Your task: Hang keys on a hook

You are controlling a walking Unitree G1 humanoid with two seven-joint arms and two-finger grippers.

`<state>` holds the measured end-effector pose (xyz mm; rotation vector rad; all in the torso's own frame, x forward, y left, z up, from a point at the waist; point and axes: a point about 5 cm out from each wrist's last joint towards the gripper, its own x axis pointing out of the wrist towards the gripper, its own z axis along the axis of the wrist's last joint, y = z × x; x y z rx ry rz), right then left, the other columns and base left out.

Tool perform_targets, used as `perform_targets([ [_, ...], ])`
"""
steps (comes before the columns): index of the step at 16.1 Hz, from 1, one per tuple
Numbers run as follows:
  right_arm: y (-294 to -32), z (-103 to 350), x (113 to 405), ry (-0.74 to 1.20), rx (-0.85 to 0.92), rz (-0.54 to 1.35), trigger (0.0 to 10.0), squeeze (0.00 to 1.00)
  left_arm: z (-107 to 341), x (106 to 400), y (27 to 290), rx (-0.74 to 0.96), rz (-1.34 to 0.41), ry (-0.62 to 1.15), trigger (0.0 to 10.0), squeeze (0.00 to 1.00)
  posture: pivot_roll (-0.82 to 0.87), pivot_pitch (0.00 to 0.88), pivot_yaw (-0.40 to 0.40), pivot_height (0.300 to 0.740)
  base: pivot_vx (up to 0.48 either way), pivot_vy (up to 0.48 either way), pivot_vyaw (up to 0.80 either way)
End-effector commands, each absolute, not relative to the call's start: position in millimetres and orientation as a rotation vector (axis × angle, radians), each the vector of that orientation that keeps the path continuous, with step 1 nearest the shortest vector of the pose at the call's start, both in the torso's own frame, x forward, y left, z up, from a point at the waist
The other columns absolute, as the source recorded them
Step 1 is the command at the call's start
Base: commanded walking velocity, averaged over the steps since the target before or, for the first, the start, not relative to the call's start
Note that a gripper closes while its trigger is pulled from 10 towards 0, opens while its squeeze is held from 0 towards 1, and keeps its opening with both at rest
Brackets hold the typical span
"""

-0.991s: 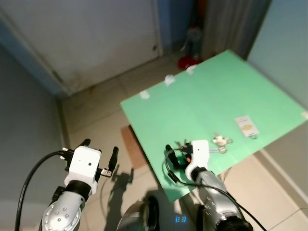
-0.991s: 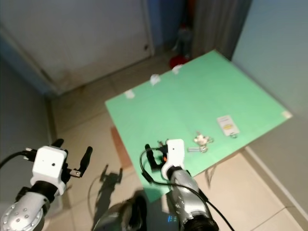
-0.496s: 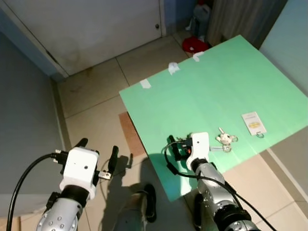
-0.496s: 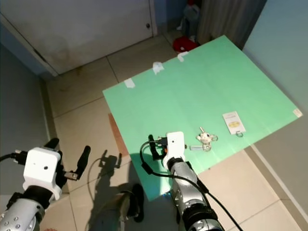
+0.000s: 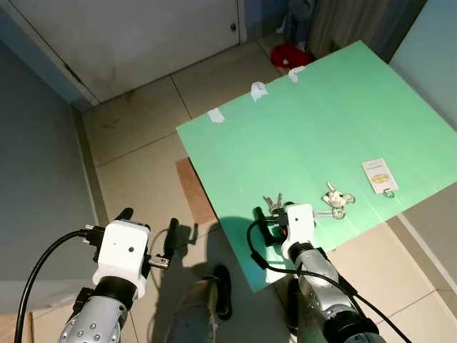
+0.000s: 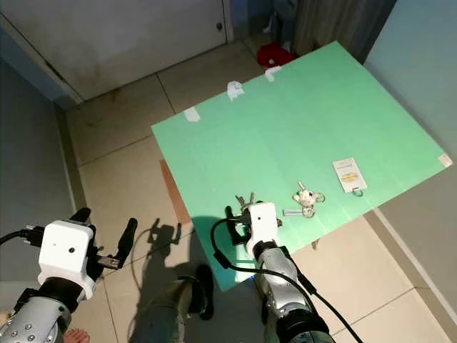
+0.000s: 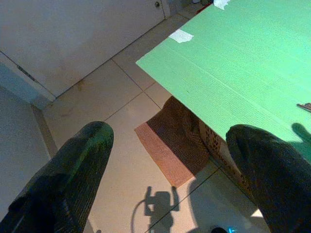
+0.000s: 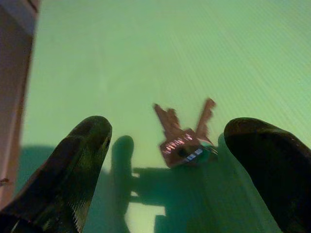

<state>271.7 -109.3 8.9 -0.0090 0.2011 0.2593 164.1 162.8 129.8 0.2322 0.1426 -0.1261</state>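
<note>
A small bunch of keys (image 5: 272,205) lies on the green table (image 5: 307,121) near its front edge. My right gripper (image 5: 275,216) hovers just short of the bunch, open, and the keys (image 8: 182,141) lie between and slightly ahead of its two black fingers (image 8: 82,155). A small pale toy keychain (image 5: 334,200) rests on the table just right of the gripper. My left gripper (image 5: 148,220) is open and holds nothing; it hangs over the tiled floor to the left of the table.
A white card tag (image 5: 378,175) lies near the table's right edge. Pieces of white tape (image 5: 258,90) mark the far edge. A brown mat (image 5: 189,193) lies under the table's left side. A red object (image 5: 289,53) sits on the floor beyond, beside a door (image 5: 143,28).
The whole view has shifted as the camera moved. The right gripper has drawn back a little from the keys, which now lie clear between its fingers. Both grippers stay open.
</note>
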Motion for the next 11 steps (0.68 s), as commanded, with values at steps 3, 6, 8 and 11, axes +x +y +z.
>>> perform_targets([
  [3,-107.4,2.5,267.1,0.219,-0.024,0.240,10.0,0.00,130.9,157.1,167.5,0.247,-0.108,0.164,10.0,0.00,0.20,0.376,0.151,0.740,0.000,0.000,0.00],
  [6,-107.5,0.9,270.5,0.244,-0.001,0.218,10.0,0.00,130.7,156.3,167.2,0.243,-0.098,0.169,10.0,0.00,0.20,0.382,0.146,0.740,0.000,0.000,0.00],
  [8,-107.0,-2.5,273.4,0.298,0.055,0.189,10.0,0.00,130.5,156.0,165.8,0.240,-0.098,0.170,10.0,0.00,0.20,0.386,0.138,0.740,0.000,0.000,0.00],
  [11,-106.9,-1.4,278.0,0.311,0.048,0.181,10.0,0.00,130.0,157.1,163.1,0.231,-0.091,0.165,10.0,0.00,0.20,0.393,0.123,0.740,0.000,0.000,0.00],
])
